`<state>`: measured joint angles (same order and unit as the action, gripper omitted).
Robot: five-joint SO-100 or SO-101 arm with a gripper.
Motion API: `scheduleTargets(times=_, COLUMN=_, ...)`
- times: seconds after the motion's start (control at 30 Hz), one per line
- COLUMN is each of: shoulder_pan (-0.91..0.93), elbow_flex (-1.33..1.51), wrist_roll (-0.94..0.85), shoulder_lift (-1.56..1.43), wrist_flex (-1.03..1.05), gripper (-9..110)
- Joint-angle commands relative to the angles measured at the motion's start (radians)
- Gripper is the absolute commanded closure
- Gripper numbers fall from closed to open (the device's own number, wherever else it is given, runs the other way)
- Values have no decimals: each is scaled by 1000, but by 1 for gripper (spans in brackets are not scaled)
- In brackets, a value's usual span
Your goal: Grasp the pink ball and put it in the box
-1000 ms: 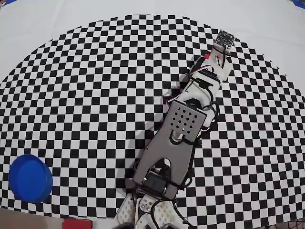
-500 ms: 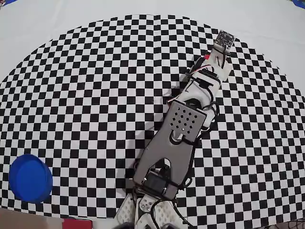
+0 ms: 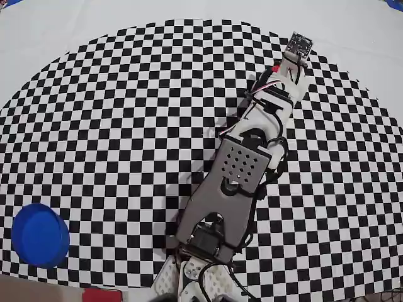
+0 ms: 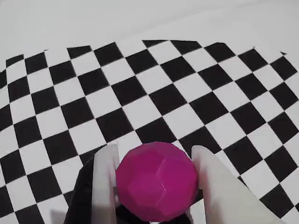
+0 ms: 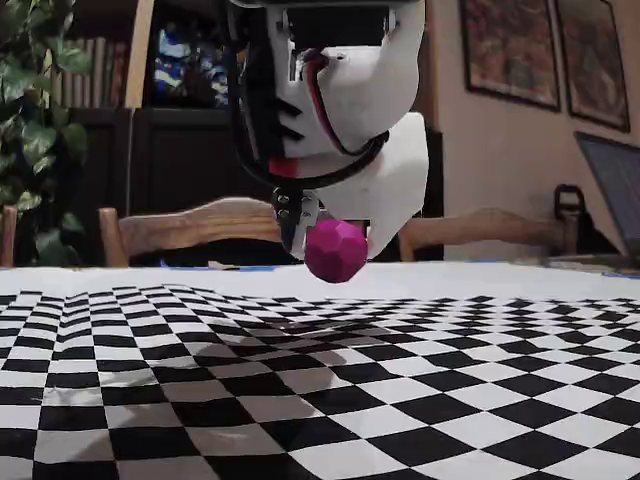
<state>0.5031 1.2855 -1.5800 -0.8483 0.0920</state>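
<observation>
The gripper (image 4: 156, 151) is clamped on the pink ball (image 4: 156, 182); in the wrist view its two white fingers (image 4: 105, 186) press against the ball's left and right sides, and the ball's faceted magenta surface fills the gap between them; below it lies the checkered cloth (image 4: 140, 88), with the cloth's curved edge and the plain white table (image 4: 117, 18) beyond.

In the fixed view the ball (image 5: 336, 250) hangs clear of the cloth (image 5: 300, 400), held under the white gripper body (image 5: 345, 235), with its shadow on the squares beneath; behind stand wooden chair backs (image 5: 200, 225), a dark cabinet (image 5: 150, 160), a leafy plant (image 5: 30, 130) at the left and framed pictures (image 5: 505, 45) on the wall at the right.

In the overhead view the arm (image 3: 233, 182) stretches from its base at the near edge of the table, right of centre, toward the far right part of the cloth (image 3: 113, 113); the gripper end (image 3: 297, 47) sits at the cloth's far right rim; the ball itself is hidden under the arm there, so it cannot be picked out in this view.

The box (image 3: 39, 234), a round bright blue tub, rests at the near left edge of the cloth, well apart from the gripper and the ball; a small flat red rectangle (image 3: 102, 294) lies at the table's near edge, between the box and the arm's base.
</observation>
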Motion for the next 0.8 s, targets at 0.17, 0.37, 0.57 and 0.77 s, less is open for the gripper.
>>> scheduleTargets(times=0.17, shoulder_pan=8, elbow_flex=87, wrist_roll=3, shoulder_lift=-192, wrist_flex=3, gripper=101)
scheduleTargets(times=0.37, shoulder_pan=9, elbow_flex=179, wrist_roll=5, shoulder_lift=-295, wrist_flex=3, gripper=101)
scheduleTargets(times=0.57, shoulder_pan=11, elbow_flex=284, wrist_roll=5, shoulder_lift=-405, wrist_flex=3, gripper=101)
scheduleTargets(times=0.77, shoulder_pan=14, elbow_flex=376, wrist_roll=5, shoulder_lift=-509, wrist_flex=3, gripper=101)
